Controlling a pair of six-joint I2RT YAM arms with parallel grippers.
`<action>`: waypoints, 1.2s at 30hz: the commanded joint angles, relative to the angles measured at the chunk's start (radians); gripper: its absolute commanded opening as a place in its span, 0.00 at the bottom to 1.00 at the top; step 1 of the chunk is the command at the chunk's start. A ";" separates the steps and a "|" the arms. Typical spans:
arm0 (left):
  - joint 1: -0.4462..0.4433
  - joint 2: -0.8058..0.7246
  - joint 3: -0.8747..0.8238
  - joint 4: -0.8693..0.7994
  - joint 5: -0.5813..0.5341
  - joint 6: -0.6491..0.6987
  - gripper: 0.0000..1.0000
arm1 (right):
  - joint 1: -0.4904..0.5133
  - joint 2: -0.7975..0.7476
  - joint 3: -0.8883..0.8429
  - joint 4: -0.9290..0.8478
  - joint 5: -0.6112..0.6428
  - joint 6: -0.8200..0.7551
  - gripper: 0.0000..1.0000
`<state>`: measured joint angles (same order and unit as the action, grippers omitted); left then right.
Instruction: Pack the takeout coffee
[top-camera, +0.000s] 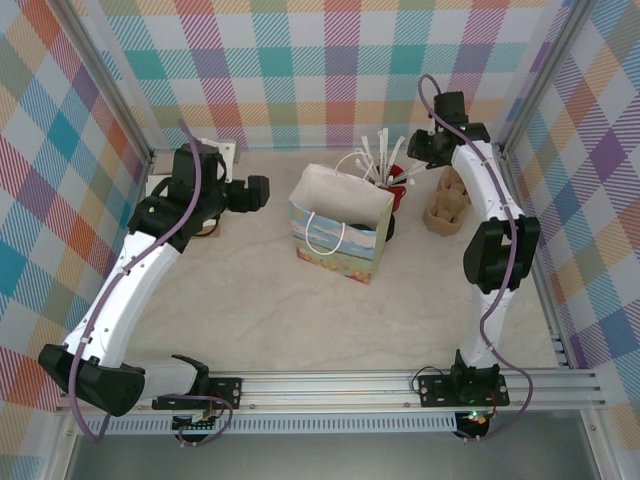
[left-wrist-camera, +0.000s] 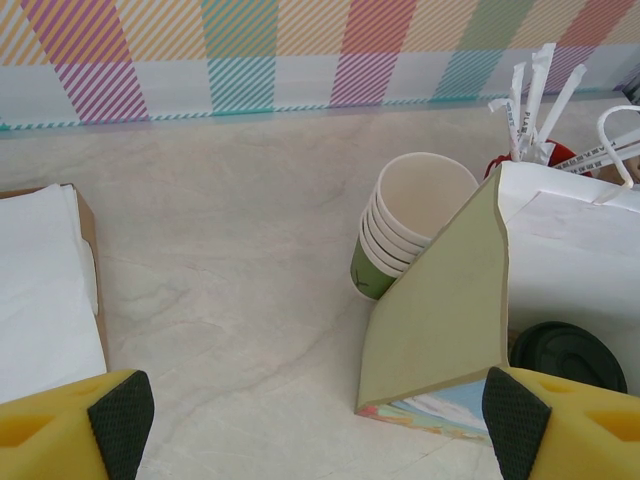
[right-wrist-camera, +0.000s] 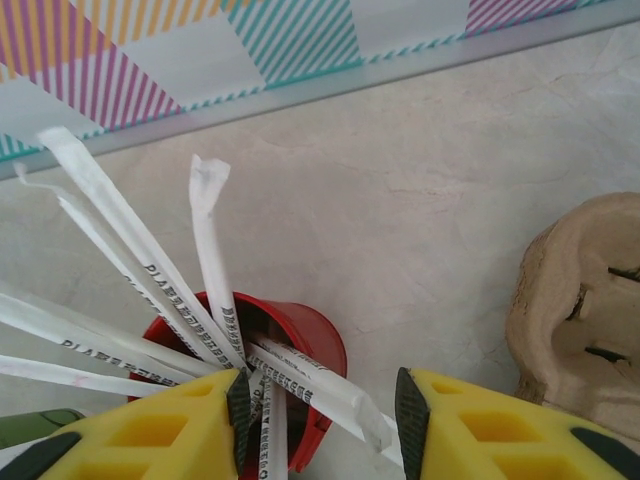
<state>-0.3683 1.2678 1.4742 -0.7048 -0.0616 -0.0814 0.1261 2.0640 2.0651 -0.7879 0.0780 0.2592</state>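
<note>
Straw grab, we reckon
Right pincer (right-wrist-camera: 322, 415) half open astride the straws (right-wrist-camera: 215, 290); we'd single one out before closing. Left pincer (left-wrist-camera: 318, 425) gapes wide.

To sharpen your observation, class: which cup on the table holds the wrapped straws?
The red cup, by the right tool; the green cups beside the gift bag are nested in a stack, the top one empty.
</note>
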 joint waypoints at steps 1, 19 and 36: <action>0.008 -0.003 0.011 -0.012 -0.012 0.019 0.88 | 0.000 0.023 0.049 -0.032 -0.006 -0.020 0.44; 0.009 -0.013 0.006 -0.013 -0.021 0.019 0.88 | 0.025 0.012 0.049 -0.052 0.019 -0.057 0.09; 0.009 -0.048 -0.024 0.019 -0.044 0.012 0.88 | 0.062 -0.304 0.021 -0.164 0.104 -0.191 0.04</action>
<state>-0.3683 1.2495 1.4658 -0.7036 -0.0849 -0.0814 0.1841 1.8095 2.0739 -0.8948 0.1581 0.1165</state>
